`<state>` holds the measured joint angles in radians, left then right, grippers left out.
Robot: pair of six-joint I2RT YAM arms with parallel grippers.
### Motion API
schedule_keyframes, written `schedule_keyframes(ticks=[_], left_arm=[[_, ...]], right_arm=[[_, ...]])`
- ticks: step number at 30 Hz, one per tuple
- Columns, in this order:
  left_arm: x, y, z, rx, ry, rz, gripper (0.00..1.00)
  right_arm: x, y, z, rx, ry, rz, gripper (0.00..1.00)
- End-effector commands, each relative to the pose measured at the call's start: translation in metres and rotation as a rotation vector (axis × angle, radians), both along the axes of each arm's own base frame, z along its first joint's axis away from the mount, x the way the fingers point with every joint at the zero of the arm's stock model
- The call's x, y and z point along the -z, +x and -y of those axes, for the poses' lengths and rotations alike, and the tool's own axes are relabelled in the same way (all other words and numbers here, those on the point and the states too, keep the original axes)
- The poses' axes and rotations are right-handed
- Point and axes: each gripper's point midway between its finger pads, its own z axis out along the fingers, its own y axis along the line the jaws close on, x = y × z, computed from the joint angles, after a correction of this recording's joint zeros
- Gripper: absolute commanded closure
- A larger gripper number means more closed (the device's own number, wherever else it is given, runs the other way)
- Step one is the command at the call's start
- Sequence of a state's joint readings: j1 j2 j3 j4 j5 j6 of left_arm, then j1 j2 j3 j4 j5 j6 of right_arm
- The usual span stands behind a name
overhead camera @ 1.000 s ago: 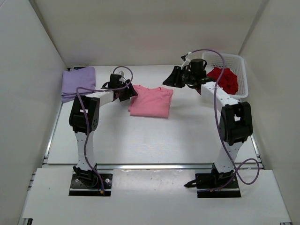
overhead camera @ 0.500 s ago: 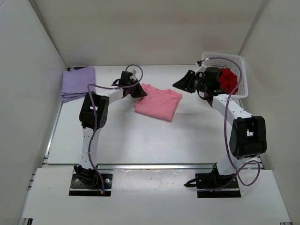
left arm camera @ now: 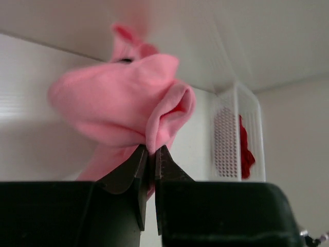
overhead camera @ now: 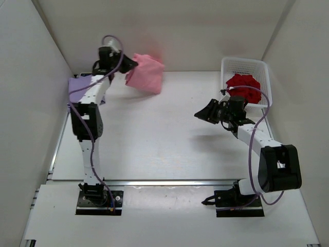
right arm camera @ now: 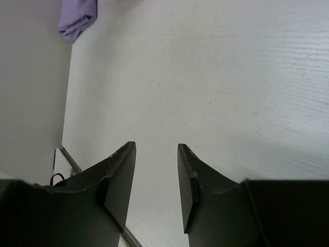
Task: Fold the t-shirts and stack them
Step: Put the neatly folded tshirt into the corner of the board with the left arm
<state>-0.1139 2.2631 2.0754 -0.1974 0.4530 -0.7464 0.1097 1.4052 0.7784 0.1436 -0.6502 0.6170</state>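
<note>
Left gripper (left arm camera: 150, 152) pinches pink t-shirt (left arm camera: 121, 103) aloft; right gripper (right arm camera: 156, 148) gapes.

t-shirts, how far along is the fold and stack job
Done: the purple shirt lies folded at the far left of the table. In hand: the left gripper is shut on the pink shirt, holding it in the air near the purple one, not yet stacked. Left: the red shirt sits crumpled in the basket, and the right gripper is open and empty over the table.
</note>
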Motion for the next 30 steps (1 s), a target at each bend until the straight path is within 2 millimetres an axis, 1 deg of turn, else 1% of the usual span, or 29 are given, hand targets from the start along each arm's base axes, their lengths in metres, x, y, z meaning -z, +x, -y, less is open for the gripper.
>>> schedule_keyframes(ticks=[1,2,3,4,5,6,7,8,9,10,11,12,13,14,15,16,18,19,20,21,22,23,24,25,27,28,29,30], left_arm=[[-0.030,-0.011,-0.124,-0.244,-0.033,0.027,1.00],[-0.050,-0.014,-0.158,-0.323,-0.030,0.089,1.00],[-0.026,-0.023,-0.168,-0.363,-0.042,0.033,0.94],[-0.016,-0.036,-0.194,-0.452,-0.038,0.011,0.87],[-0.006,-0.049,-0.221,-0.553,-0.046,0.005,0.91],[-0.001,-0.060,-0.234,-0.607,-0.046,0.006,0.90],[-0.003,-0.080,-0.253,-0.697,-0.061,0.047,0.81],[-0.008,-0.095,-0.262,-0.764,-0.053,0.092,0.47],[-0.013,-0.100,-0.264,-0.775,-0.034,0.114,0.02],[-0.005,-0.104,-0.262,-0.767,-0.012,0.098,0.01],[-0.001,-0.110,-0.256,-0.752,0.005,0.092,0.01],[-0.006,-0.115,-0.255,-0.763,0.018,0.103,0.01],[-0.002,-0.119,-0.253,-0.769,0.013,0.094,0.02],[-0.002,-0.125,-0.255,-0.791,0.010,0.093,0.01],[-0.005,-0.128,-0.257,-0.801,-0.002,0.094,0.01],[-0.004,-0.131,-0.258,-0.802,-0.003,0.086,0.01],[0.000,-0.138,-0.261,-0.822,0.003,0.066,0.02],[-0.002,-0.140,-0.261,-0.828,0.003,0.071,0.01],[-0.005,-0.146,-0.266,-0.857,0.015,0.087,0.02],[-0.006,-0.154,-0.279,-0.914,0.034,0.091,0.01],[-0.012,-0.160,-0.286,-0.955,0.039,0.103,0.01],[-0.009,-0.164,-0.290,-0.964,0.041,0.095,0.01],[-0.012,-0.168,-0.291,-0.974,0.040,0.103,0.01],[-0.016,-0.170,-0.294,-0.985,0.050,0.114,0.01],[-0.020,-0.166,-0.281,-0.950,0.074,0.136,0.01],[-0.020,-0.158,-0.269,-0.915,0.088,0.132,0.02],[-0.006,-0.150,-0.251,-0.844,0.090,0.097,0.01],[-0.014,-0.141,-0.236,-0.784,0.096,0.115,0.02]], right_arm=[[-0.004,-0.002,-0.003,-0.024,-0.018,0.059,0.65],[-0.003,-0.005,-0.008,-0.040,-0.019,0.051,0.65],[0.001,-0.005,-0.010,-0.052,-0.021,0.051,0.65],[0.004,-0.008,-0.016,-0.072,-0.021,0.040,0.64],[0.005,-0.012,-0.023,-0.099,-0.015,0.036,0.65],[0.008,-0.013,-0.024,-0.104,-0.017,0.029,0.65],[0.010,-0.016,-0.027,-0.114,-0.019,0.027,0.65],[0.011,-0.019,-0.032,-0.135,-0.019,0.026,0.65],[0.015,-0.019,-0.033,-0.136,-0.025,0.018,0.65],[0.012,-0.021,-0.035,-0.146,-0.019,0.021,0.65],[0.008,-0.020,-0.034,-0.147,-0.015,0.033,0.65],[0.009,-0.022,-0.037,-0.156,-0.010,0.029,0.64],[0.007,-0.020,-0.035,-0.144,-0.006,0.031,0.64],[0.009,-0.019,-0.032,-0.135,-0.011,0.028,0.65],[0.005,-0.018,-0.030,-0.127,-0.014,0.038,0.64],[0.006,-0.018,-0.029,-0.122,-0.017,0.037,0.64],[-0.001,-0.012,-0.022,-0.083,-0.011,0.050,0.63],[-0.005,-0.010,-0.023,-0.083,-0.007,0.057,0.64],[-0.009,-0.007,-0.021,-0.081,-0.003,0.061,0.64],[-0.006,-0.006,-0.020,-0.080,-0.008,0.051,0.64],[-0.012,-0.003,-0.021,-0.084,-0.010,0.060,0.65],[-0.015,0.000,-0.021,-0.077,-0.016,0.070,0.65],[-0.013,-0.001,-0.022,-0.074,-0.013,0.053,0.65],[-0.015,0.002,-0.022,-0.077,-0.011,0.074,0.64],[-0.020,0.006,-0.024,-0.087,0.014,0.069,0.68],[-0.019,0.006,-0.023,-0.091,0.017,0.065,0.73],[-0.025,0.008,-0.023,-0.084,0.023,0.074,0.79],[-0.026,0.012,-0.019,-0.064,0.013,0.081,0.84]])
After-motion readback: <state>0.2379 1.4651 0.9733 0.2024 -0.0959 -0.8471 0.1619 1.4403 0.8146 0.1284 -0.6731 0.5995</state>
